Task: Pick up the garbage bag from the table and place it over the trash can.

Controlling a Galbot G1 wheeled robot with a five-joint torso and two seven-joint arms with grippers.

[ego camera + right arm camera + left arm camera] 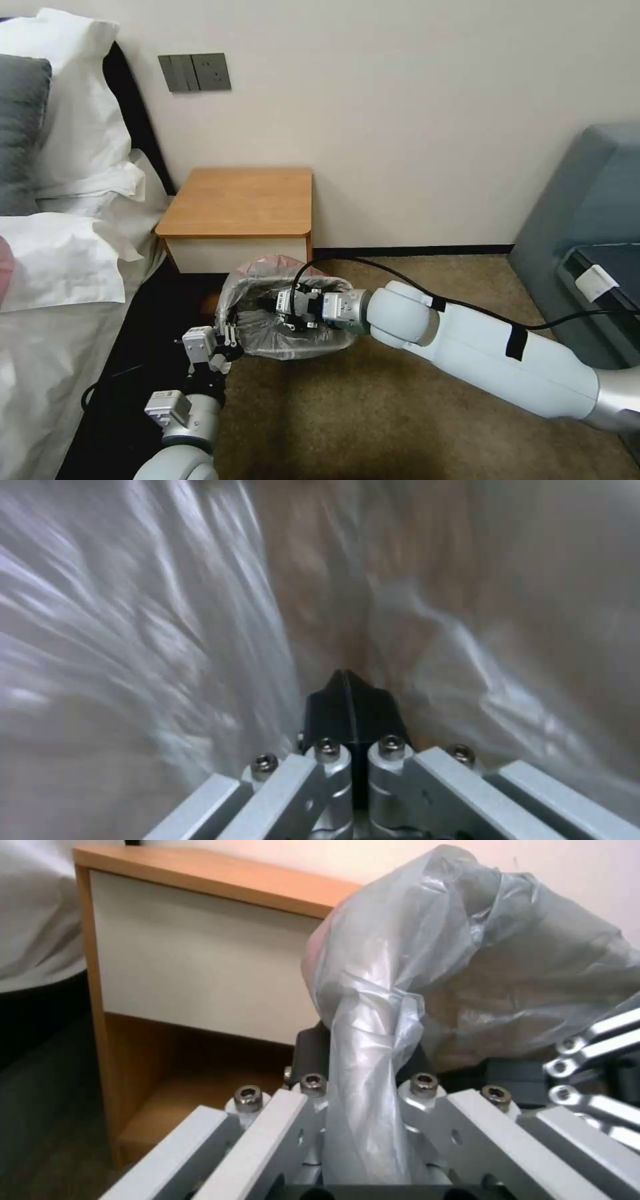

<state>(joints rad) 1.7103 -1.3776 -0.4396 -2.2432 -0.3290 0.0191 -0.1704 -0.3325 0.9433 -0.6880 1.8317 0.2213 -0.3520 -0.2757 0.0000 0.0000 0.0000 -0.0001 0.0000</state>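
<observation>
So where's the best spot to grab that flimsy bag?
Probably a bunched fold at the rim of the garbage bag, from outside. The left gripper pinches such a gathered strip there; thin film gives no other firm edge. The right gripper sits shut inside the bag.

Head camera looks down from above at the bedside table [240,200] and bag [287,313]; left wrist camera sits close behind its claw [363,1120], sharing both; right wrist camera faces bag plastic at close range.

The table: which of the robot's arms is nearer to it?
The right. Its gripper reaches inside the bag just before the table; the left gripper pinches the bag's near edge, farther back.
</observation>
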